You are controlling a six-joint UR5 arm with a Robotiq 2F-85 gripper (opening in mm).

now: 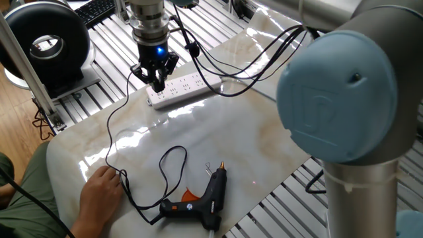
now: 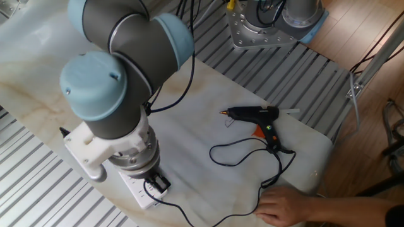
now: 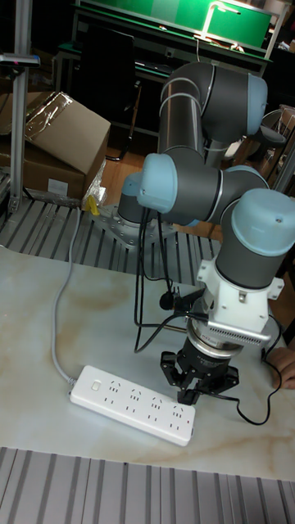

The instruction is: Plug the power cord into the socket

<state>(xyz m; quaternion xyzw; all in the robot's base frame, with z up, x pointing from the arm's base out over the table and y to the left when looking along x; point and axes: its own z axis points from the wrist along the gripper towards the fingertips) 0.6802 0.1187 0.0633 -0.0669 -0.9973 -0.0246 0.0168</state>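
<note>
The socket, a long white power strip, lies at the far side of the marble table. My gripper hangs over the strip's left end, shut on the small black plug of the power cord. The thin black cord runs from there past a person's hand to the black glue gun. In the other fixed view my gripper stands at the strip's near end. The tall fixed view shows the gripper just above the strip's right end. Whether the prongs touch the holes is hidden.
A person's hand holds the cord down near the table edge. A black round device stands on the slatted frame at the far left. The strip's pale grey cable trails right. Thick black robot cables drape above the strip.
</note>
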